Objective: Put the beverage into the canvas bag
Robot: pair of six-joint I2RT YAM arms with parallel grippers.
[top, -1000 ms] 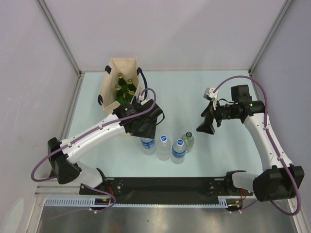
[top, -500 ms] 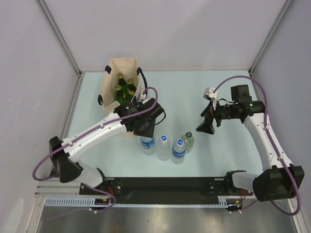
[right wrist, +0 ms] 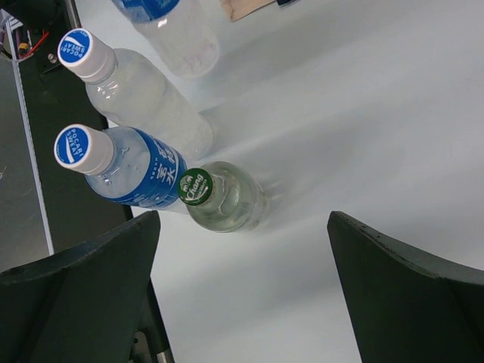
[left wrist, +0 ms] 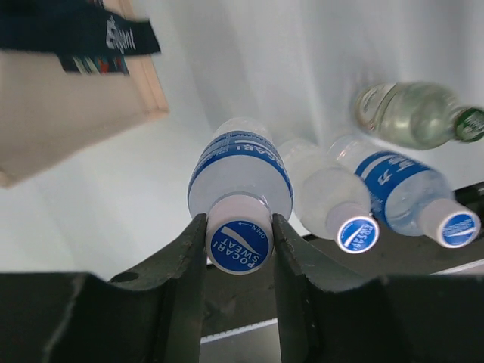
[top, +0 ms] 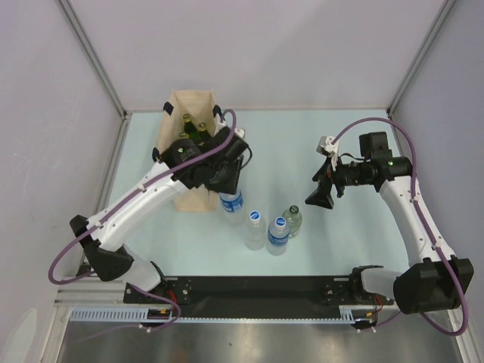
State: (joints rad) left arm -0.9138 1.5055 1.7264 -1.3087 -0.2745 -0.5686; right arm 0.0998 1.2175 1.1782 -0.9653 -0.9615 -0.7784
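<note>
My left claw [left wrist: 240, 227] was clamped on the neck of a clear plastic bottle with a blue label and a blue-and-white cap [left wrist: 240, 170], one finger on each side just under the cap. I held it there because the neck is the narrow, stiff part. A grip from above also lets the bottle hang straight for lowering through an open bag mouth.

In the top view the bottle was at centre left, just right of the beige canvas bag with dark navy handles [top: 189, 200]. It was close beside the bag, not in it. I could not tell for sure whether its base was clear of the pale blue-green table [top: 340, 136]. The bag stood upright at upper left, mouth open, with green glass bottles [top: 198, 132] already inside.

My right claw [right wrist: 242, 287] stood wide apart and held nothing. It hovered at the right of the top view, which I judged kept it out of the left arm's way. Near it stood a clear glass bottle with a green cap [right wrist: 223, 200] and two more blue-capped plastic bottles [right wrist: 132, 98], in a row at lower centre.

The gripped bottle looked upright and full of cloudy, whitish drink. Its blue label carried white lettering, and the cap read POCARI SWEAT.
</note>
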